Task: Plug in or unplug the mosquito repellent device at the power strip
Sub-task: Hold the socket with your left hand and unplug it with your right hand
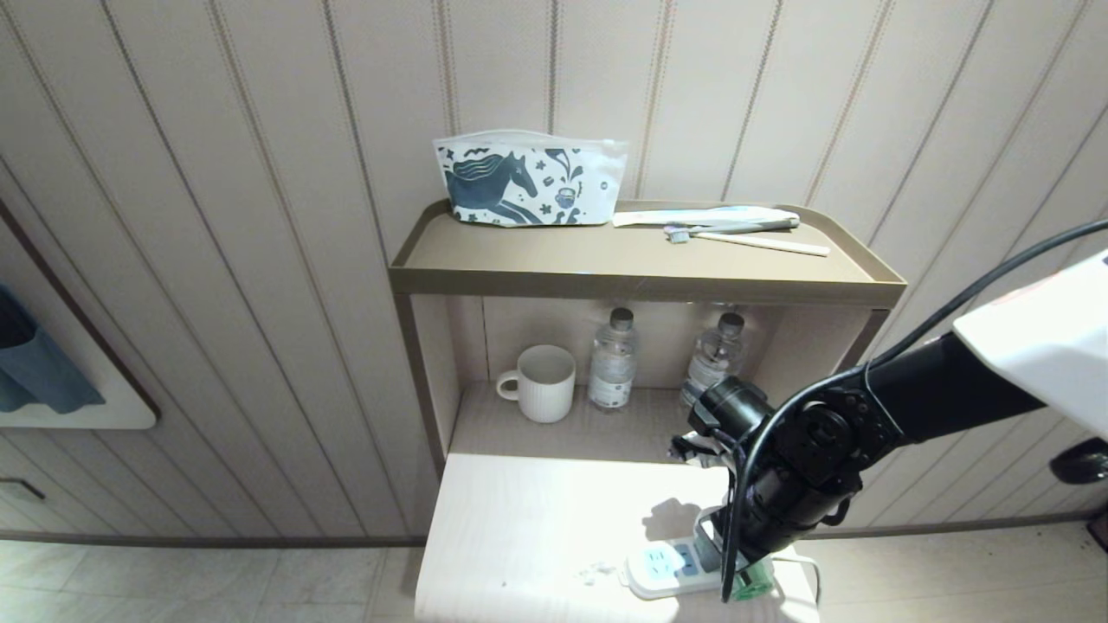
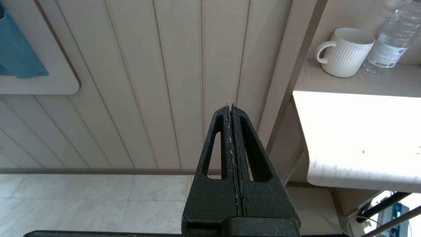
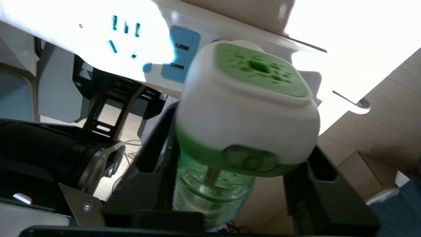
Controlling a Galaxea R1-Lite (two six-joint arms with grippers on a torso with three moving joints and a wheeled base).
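Repellent unit (image 3: 243, 108), white rounded head, green bottle: light, rigid, slick, seated at white power strip (image 1: 662, 567). Right gripper (image 3: 236, 164) flanks it, contact unclear; you clamp the head. Left gripper (image 2: 233, 131) closed.

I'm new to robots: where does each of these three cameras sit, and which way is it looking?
Head view: high on the robot, looking down at the shelf unit; the right arm shows, over the power strip.
Left wrist view: behind the left gripper, facing the wall panelling; jaws together.
Right wrist view: behind the right gripper, facing the mosquito repellent device.
Shared: head and left wrist views both show the mug.
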